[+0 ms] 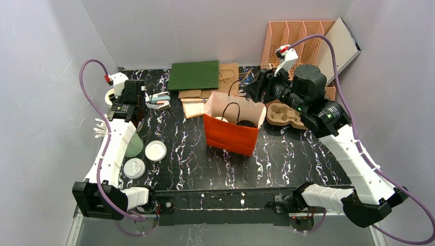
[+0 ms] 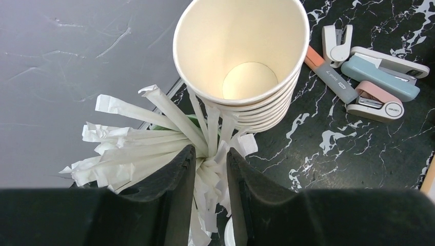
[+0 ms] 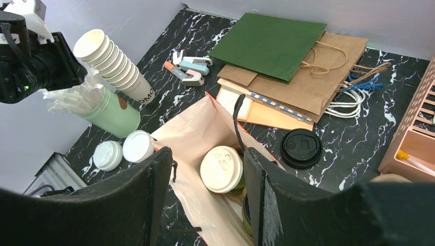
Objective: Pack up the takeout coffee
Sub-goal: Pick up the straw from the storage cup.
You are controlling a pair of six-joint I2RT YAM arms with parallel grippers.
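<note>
The takeout coffee [image 1: 248, 123] sits inside the red bag [image 1: 231, 138], at its right end, black lid up. One white-lidded cup [image 3: 221, 169] stands beside it, making two cups in the bag. The right gripper [image 3: 208, 156] hangs over the bag's mouth, fingers spread, holding nothing. One round black lid [image 3: 301, 148] shows just behind the bag. Well left of the bag are two white lids [image 1: 155, 150], one stack of white cups [image 2: 241, 56] and one mint straw cup [image 3: 113, 110]. The left gripper [image 2: 210, 151] is narrowly parted with wrapped straws [image 2: 133, 138] in the gap; I cannot tell whether it pinches them.
</note>
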